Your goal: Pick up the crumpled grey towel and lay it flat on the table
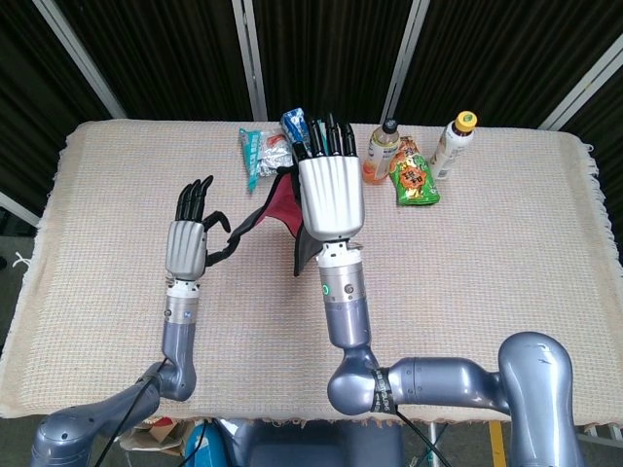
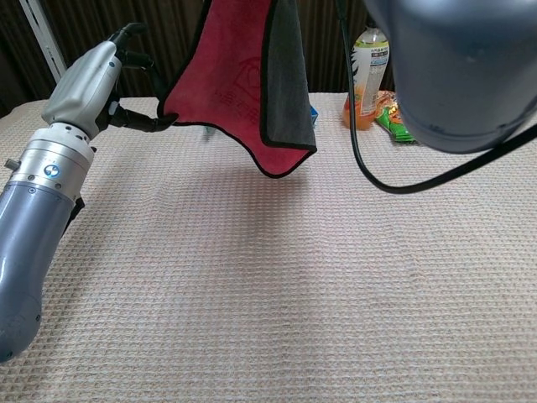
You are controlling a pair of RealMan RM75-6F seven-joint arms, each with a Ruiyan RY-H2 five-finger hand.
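The towel (image 1: pixel 276 206), red on one face and grey on the other with a black hem, hangs in the air above the table's middle. My right hand (image 1: pixel 331 193) is raised with its back to the head camera and holds the towel's top from behind; the grip itself is hidden. My left hand (image 1: pixel 188 243) pinches a lower corner and pulls it out to the left. In the chest view the towel (image 2: pixel 235 75) drapes down with its grey fold on the right, the left hand (image 2: pixel 91 82) holds the corner, and both arms show.
Along the far edge stand a white-blue snack packet (image 1: pixel 258 152), a blue packet (image 1: pixel 294 124), an orange drink bottle (image 1: pixel 382 154), a green packet (image 1: pixel 414 176) and a white bottle (image 1: pixel 453 144). A beige woven cloth (image 1: pixel 487 263) covers the table.
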